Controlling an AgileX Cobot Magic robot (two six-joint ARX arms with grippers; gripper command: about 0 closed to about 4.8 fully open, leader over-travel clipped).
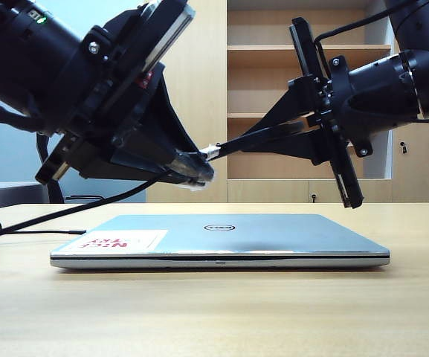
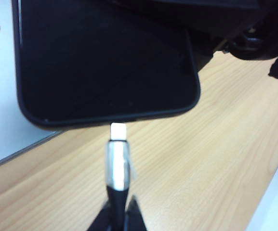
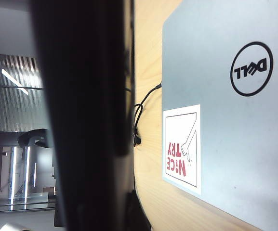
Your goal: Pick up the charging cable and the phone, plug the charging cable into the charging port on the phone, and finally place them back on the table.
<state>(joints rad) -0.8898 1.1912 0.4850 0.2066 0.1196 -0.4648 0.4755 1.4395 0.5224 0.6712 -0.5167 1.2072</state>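
My left gripper [image 2: 117,217] is shut on the charging cable [image 2: 117,166], just behind its silvery connector. The white tip [image 2: 118,130] touches the short edge of the black phone [image 2: 105,57]; the charging port is too dark to make out. In the exterior view the left gripper [image 1: 192,168] holds the connector [image 1: 212,152] above the laptop. The connector meets the end of the phone [image 1: 255,138], seen edge-on there, and my right gripper [image 1: 277,136] is shut on that phone. In the right wrist view the phone [image 3: 86,115] is a dark slab hiding the right gripper [image 3: 105,214].
A shut silver laptop [image 1: 221,239] with a red-and-white sticker [image 1: 121,240] lies on the beige table [image 1: 214,312], under both grippers. The charging cable [image 1: 88,205] trails down to the table at left. Another thin black cable [image 3: 139,115] lies beside the laptop. Shelves stand behind.
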